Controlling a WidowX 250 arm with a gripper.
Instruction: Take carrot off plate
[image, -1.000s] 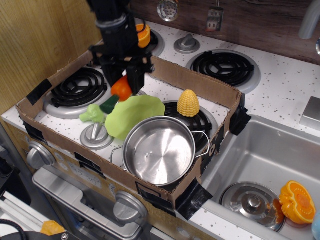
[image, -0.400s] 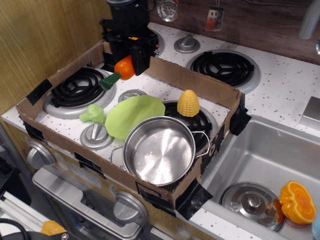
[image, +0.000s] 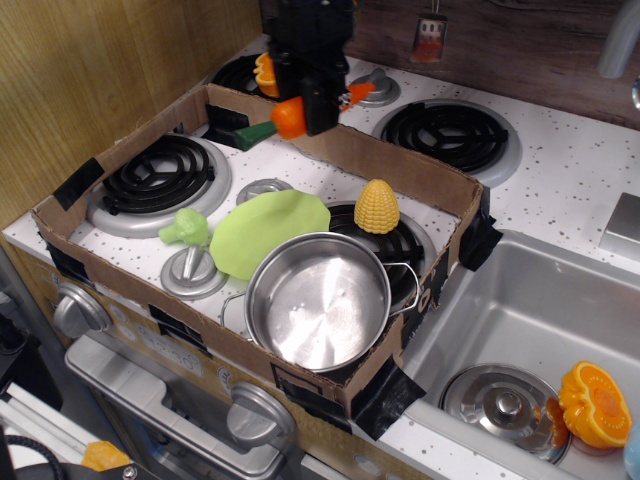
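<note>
We keep the load clear of the cardboard box wall. The plate lies bare, left of the steel pot. The gripper, closed on the carrot, hangs above the far wall. We lower onto open stovetop before releasing, stem end level.

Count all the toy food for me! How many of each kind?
Carrot, held up in the end effector: 1
Corn cob: 1
Broccoli-like toy: 1
Bell pepper halves: 2
Total: 5
</note>
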